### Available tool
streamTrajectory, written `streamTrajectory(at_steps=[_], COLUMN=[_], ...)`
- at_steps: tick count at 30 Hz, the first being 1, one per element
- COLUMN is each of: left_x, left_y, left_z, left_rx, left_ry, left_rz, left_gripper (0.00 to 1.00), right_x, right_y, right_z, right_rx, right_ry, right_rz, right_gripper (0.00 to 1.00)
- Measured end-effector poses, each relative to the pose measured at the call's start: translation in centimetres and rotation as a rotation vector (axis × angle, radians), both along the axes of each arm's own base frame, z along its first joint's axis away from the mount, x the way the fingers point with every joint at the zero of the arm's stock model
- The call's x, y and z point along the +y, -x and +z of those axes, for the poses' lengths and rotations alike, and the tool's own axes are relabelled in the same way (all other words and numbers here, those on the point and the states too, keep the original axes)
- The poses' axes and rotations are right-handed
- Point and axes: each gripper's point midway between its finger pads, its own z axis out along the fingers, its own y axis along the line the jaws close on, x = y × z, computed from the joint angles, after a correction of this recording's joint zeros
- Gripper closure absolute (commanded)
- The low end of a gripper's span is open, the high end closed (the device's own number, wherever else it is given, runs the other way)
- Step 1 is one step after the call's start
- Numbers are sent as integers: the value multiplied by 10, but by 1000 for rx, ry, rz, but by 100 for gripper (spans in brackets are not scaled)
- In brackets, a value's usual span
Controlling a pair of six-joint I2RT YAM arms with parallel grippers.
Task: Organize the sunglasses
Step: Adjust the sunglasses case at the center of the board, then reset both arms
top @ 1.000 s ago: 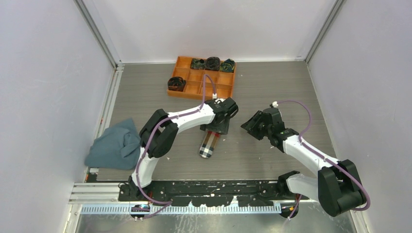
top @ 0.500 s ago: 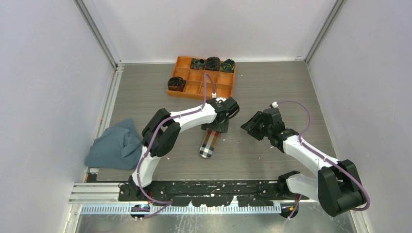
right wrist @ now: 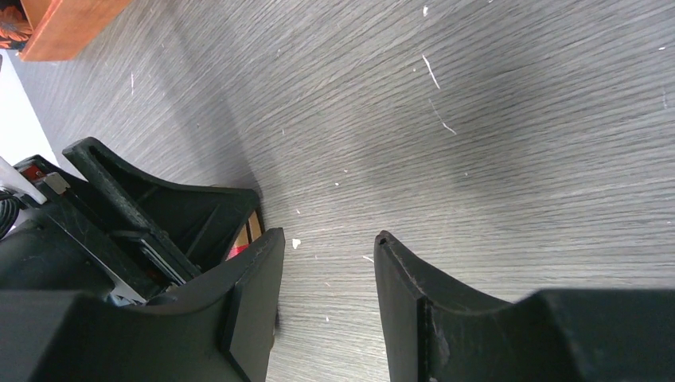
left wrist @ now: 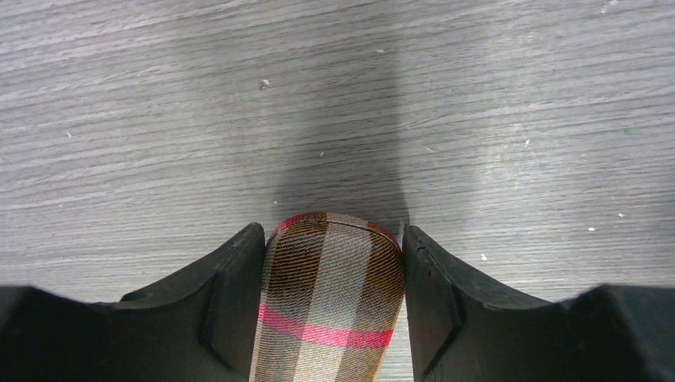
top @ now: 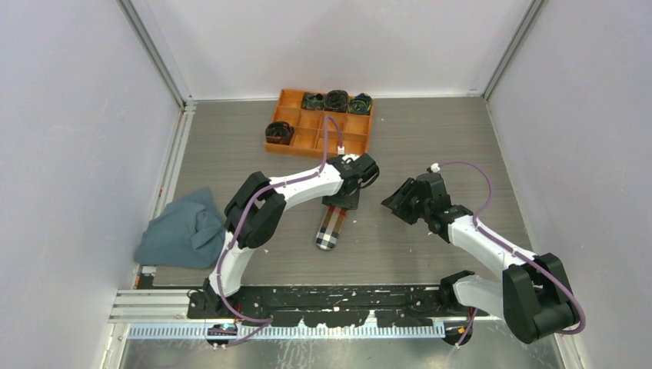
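Observation:
The tan-and-black plaid case (top: 329, 229) lies on the table, its long axis running from near to far. My left gripper (top: 343, 200) is shut on the case's far end. In the left wrist view both fingers (left wrist: 239, 294) press the sides of the case (left wrist: 330, 294), and my left gripper (left wrist: 333, 239) sits at its rounded tip. My right gripper (top: 392, 198) hovers to the right of the case, open and empty (right wrist: 328, 239). It sees the left fingers (right wrist: 159, 207) and a sliver of the case (right wrist: 248, 227). The red sunglasses are hidden or out of view.
An orange divided tray (top: 307, 123) stands at the back centre with several dark rolled items in its compartments; its corner shows in the right wrist view (right wrist: 64, 24). A grey-blue cloth (top: 184, 227) lies crumpled at the left edge.

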Motion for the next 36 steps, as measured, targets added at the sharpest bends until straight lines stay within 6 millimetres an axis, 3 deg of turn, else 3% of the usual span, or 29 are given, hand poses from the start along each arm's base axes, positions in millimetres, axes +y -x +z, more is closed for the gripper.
streamTrajectory(at_steps=[2,4,5,15,18,19,22,23,25,26,27,29,31,36], left_x=[-3,-5,-7,-6,3,5,5,5,4,4,4,3,1,3], left_y=[0,2,3,17,25,26,29,29,29,29,29,29,29,33], left_z=[0,0,0,0,-1,-2,-4,-4,-4,-4,-4,-4,-3,11], left_rx=[1,3,6,31,46,51,62,61,63,63,63,65,67,67], left_ry=[4,9,11,13,3,0,5,0,2,1,1,4,10,16], left_rz=[-21,-39,-50,-81,-81,-81,-82,-90,-98,-104,-114,-131,-150,-186], left_gripper=[28,5,1,1,13,24,83,96,99,97,79,32,3,0], right_x=[0,-1,-2,-3,-3,-3,-3,-3,-3,-3,-3,-3,-4,-5], right_y=[0,0,0,4,5,5,5,5,5,5,5,6,6,6], right_z=[0,1,2,-3,-3,-3,-3,-3,-3,-3,-2,1,3,6], right_rx=[-1,-6,-8,5,7,7,7,7,7,6,3,-4,-12,-16], right_ry=[0,-1,-1,1,2,2,1,1,1,1,0,-2,-5,-6], right_rz=[0,-3,-4,-3,-3,-3,-3,-3,-3,-3,-3,-3,-4,-7], right_gripper=[49,48,48,48,48,48,48,48,48,48,48,48,48,48])
